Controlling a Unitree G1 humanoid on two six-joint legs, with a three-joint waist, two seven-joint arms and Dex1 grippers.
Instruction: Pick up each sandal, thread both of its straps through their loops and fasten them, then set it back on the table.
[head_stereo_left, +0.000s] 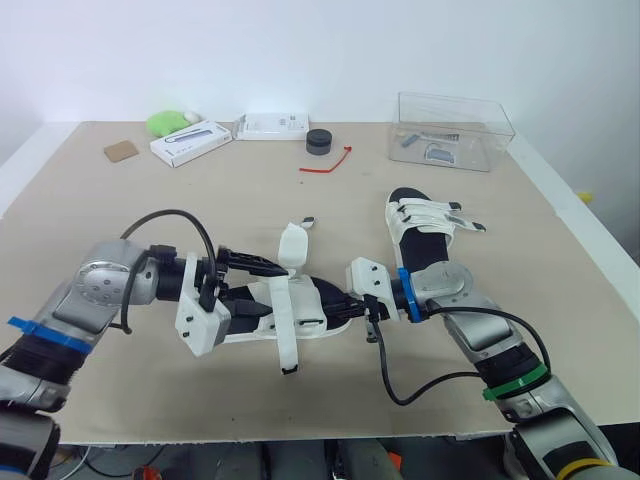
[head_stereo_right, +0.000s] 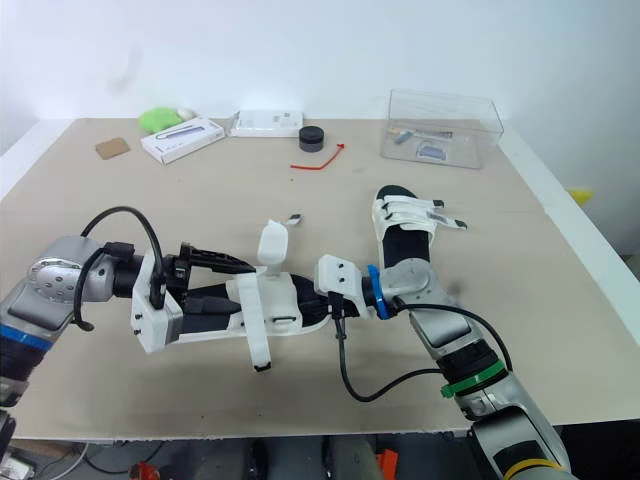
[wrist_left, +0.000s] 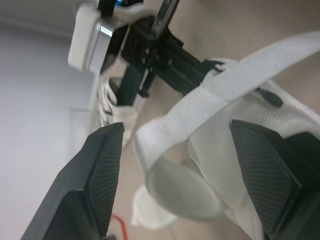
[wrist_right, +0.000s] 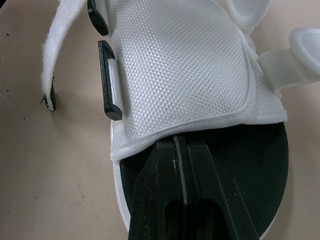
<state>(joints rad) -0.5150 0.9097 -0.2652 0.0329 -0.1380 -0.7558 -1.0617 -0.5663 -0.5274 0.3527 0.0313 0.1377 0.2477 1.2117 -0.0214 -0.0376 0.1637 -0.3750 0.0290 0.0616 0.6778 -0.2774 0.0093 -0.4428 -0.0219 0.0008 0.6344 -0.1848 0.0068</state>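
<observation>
A white sandal (head_stereo_left: 300, 310) with a black footbed is held between my two grippers in the middle of the table. My right gripper (head_stereo_left: 362, 308) is shut over its footbed. My left gripper (head_stereo_left: 272, 290) is open at the other end, its fingers (wrist_left: 100, 175) on either side of a loose white strap (wrist_left: 235, 85). One strap (head_stereo_left: 293, 247) sticks up, and another (head_stereo_left: 285, 340) hangs toward the table's front. The black loops (wrist_right: 110, 80) have no strap through them. A second white sandal (head_stereo_left: 425, 230) lies flat to the right, near my right forearm.
At the back stand a clear plastic box (head_stereo_left: 455, 130), a black round object (head_stereo_left: 319, 142), a red tie (head_stereo_left: 327, 163), two white boxes (head_stereo_left: 191, 141) (head_stereo_left: 272, 125), a green object (head_stereo_left: 165, 122) and a brown card (head_stereo_left: 121, 150). The table's front edge is close below the sandal.
</observation>
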